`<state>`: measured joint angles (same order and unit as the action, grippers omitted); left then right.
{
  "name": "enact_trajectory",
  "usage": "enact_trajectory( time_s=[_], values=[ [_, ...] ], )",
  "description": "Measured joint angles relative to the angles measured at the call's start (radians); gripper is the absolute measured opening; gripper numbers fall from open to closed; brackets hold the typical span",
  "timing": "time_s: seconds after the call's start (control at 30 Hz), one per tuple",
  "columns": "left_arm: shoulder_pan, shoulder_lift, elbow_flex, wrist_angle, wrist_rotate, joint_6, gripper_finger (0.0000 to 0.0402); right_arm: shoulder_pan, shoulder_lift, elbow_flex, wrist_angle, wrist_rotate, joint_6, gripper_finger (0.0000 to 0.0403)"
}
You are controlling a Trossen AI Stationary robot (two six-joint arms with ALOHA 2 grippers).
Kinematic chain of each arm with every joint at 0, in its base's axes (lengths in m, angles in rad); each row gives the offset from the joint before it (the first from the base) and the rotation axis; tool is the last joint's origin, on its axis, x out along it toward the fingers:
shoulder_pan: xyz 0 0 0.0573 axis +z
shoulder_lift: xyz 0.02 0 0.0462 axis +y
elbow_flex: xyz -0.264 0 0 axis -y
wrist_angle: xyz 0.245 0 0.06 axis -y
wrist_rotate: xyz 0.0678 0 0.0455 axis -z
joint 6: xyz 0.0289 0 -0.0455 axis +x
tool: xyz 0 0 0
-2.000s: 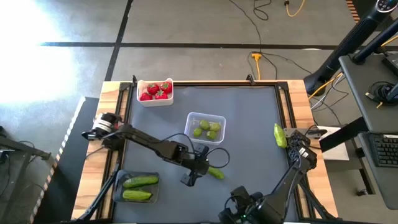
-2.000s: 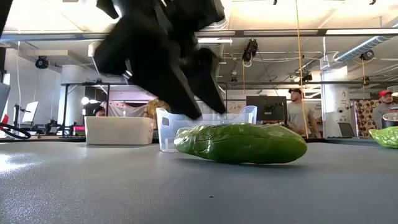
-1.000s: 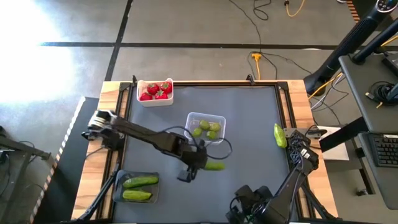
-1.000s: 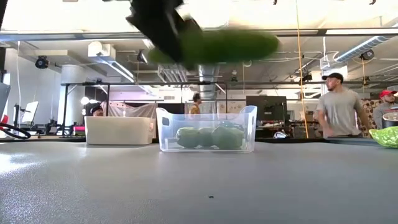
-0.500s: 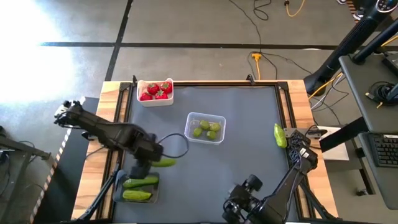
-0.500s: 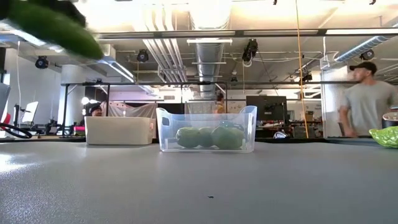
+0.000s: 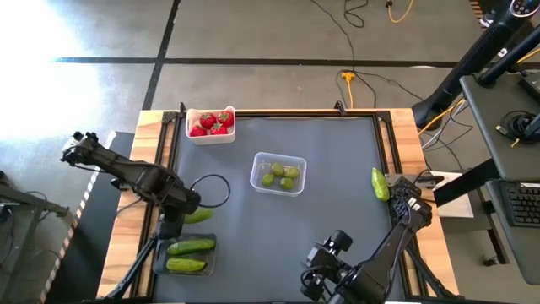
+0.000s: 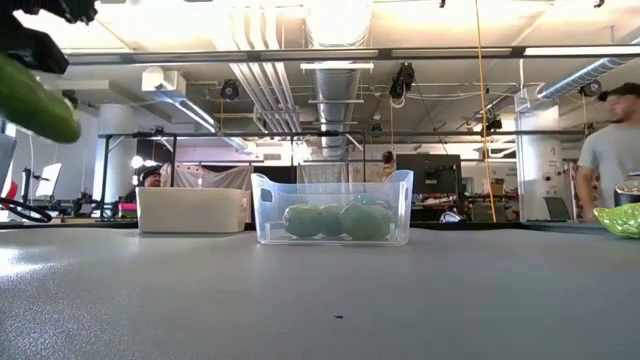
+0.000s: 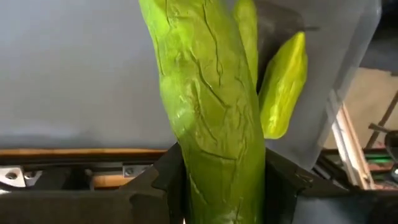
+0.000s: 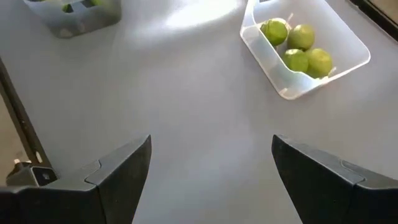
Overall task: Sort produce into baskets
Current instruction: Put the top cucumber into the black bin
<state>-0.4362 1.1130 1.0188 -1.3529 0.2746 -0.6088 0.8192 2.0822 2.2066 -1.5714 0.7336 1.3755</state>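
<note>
Grey table top (image 7: 337,169) with wooden edges (image 7: 152,127). Yellow cable (image 7: 348,78) and black cords (image 7: 354,17) lying on the shiny floor beyond. Far across the room, 1 person (image 8: 608,150) standing under big ceiling pipes (image 8: 335,80).

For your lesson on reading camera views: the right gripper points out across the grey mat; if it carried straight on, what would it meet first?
Judging by the wrist view, the open right gripper faces bare mat. Straight ahead looks free; the clear tub of limes sits off to one side, though depth is unclear.
</note>
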Motion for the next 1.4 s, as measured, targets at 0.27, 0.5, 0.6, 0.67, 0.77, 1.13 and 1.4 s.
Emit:
enact_trajectory(
  time_s=[0.27,0.5,0.6,0.67,0.77,1.13,1.4],
  values=[
    [-0.004,0.004,-0.013,0.018,0.001,0.064,0.0127,-0.008,-0.054,-0.01,0.0,0.001,-0.02,0.0325],
    [-0.011,0.018,-0.024,0.04,-0.003,0.088,0.0127,-0.009,-0.132,-0.076,0.0,0.036,-0.009,0.0325],
    [-0.013,0.022,-0.029,0.054,-0.024,0.096,0.0127,-0.016,-0.171,-0.143,0.0,0.036,0.031,0.0325],
    [-0.022,0.024,-0.03,0.097,-0.028,0.088,0.0127,-0.022,-0.199,-0.188,0.0,0.036,0.071,0.0325],
    [-0.062,0.031,-0.034,0.128,0.041,0.053,0.0127,-0.027,-0.235,-0.25,-0.001,0.031,0.115,0.0325],
    [-0.336,0.057,-0.157,0.464,0.086,-0.146,0.0127,-0.026,-0.326,-0.456,0.008,-0.009,0.309,0.0325],
    [-0.342,0.046,-0.262,0.565,0.09,-0.31,0.0182,-0.026,-0.353,-0.464,0.001,-0.096,0.292,0.0334]
  ],
)
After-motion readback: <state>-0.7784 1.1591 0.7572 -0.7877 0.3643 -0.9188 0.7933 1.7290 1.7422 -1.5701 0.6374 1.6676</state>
